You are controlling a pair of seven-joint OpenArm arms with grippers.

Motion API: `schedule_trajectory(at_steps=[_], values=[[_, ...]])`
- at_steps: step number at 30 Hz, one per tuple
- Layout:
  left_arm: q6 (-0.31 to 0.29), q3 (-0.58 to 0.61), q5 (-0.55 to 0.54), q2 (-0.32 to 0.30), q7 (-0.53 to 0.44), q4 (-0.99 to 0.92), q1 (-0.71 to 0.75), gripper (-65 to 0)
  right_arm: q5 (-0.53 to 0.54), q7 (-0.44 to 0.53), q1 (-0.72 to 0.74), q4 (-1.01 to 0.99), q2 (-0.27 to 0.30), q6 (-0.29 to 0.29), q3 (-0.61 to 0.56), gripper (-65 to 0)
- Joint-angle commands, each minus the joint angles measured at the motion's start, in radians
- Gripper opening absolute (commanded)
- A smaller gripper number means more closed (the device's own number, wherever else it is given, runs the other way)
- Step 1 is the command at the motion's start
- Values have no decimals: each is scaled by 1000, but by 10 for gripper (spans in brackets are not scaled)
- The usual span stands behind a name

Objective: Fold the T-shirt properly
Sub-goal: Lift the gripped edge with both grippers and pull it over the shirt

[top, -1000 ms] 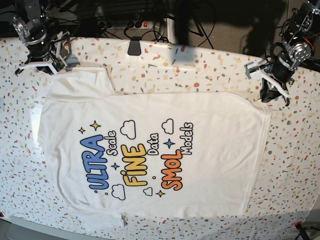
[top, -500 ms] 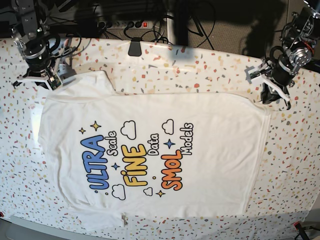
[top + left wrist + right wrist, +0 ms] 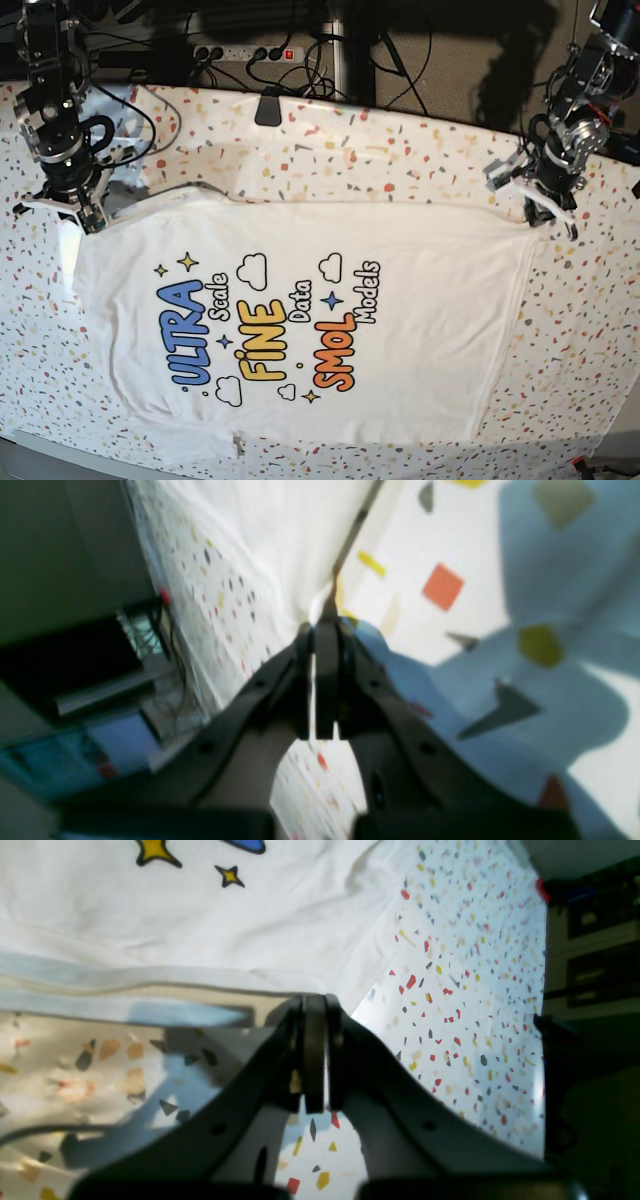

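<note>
The white T-shirt lies spread flat on the table with its coloured "ULTRA FINE SMOL" print facing up. My right gripper stands at the shirt's far left corner. In the right wrist view its jaws are shut, pinching the shirt's edge. My left gripper stands at the shirt's far right corner. It is shut on the cloth's edge, which runs taut away from its tips. The far edge of the shirt runs nearly straight between the two grippers.
The shirt rests on a white table covering speckled with coloured flecks. A black clip sits at the table's far edge, with a power strip and cables behind it. The table's near edge runs just below the shirt.
Both grippers are still shut on the shirt's far corners. The bunched sleeve at the far left has been pulled flat and the far edge has straightened.
</note>
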Motion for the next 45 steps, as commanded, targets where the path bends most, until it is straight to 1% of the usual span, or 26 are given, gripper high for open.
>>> schedule_trajectory(at_steps=[1,3,4,6,7,8,9,12,13,17,20,22,25,28,32,35,45], values=[[161,-22,-183,69,-103,41,-160,-650,2,14,2,14,13,-9,7,-650],[145,-22,-182,87,-79,41,-183,-650,13,15,5,12,13,-9,7,-650],[98,-21,-175,89,-62,41,-192,-650,29,13,13,12,13,-9,7,-650],[-37,-21,-155,89,-61,38,-202,-650,31,9,16,12,13,-9,7,-650],[-76,-21,-128,89,-61,37,-205,-650,30,8,16,12,13,-9,7,-650],[-92,-21,-114,89,-60,36,-205,-650,25,5,16,12,13,-9,7,-650],[-91,-21,-108,88,-51,36,-204,-650,24,5,16,12,13,-9,7,-650],[-42,-21,-110,85,35,57,-200,-650,22,-10,8,11,13,-9,7,-650],[-40,-21,-113,80,45,72,-199,-650,20,-10,8,11,13,-9,7,-650],[-42,-21,-116,39,76,138,-199,-650,21,-10,11,12,13,-9,7,-650],[-48,-21,-158,-10,116,163,-197,-650,20,-25,8,11,13,-9,7,-650],[-80,-21,-171,-37,134,171,-188,-650,20,-25,8,11,13,-9,7,-650],[-119,-21,-199,-66,134,173,-156,-650,20,-21,11,11,13,-9,7,-650],[-133,-21,-195,-79,109,172,-104,-650,20,-21,11,11,13,-9,7,-650],[-135,-21,-196,-81,69,172,-34,-650,20,-21,11,11,13,-9,7,-650],[-135,-21,-195,-81,60,172,4,-650,20,-20,11,11,13,-9,7,-650],[-135,-21,-177,-81,59,173,11,-650,20,-12,11,11,13,-9,7,-650]])
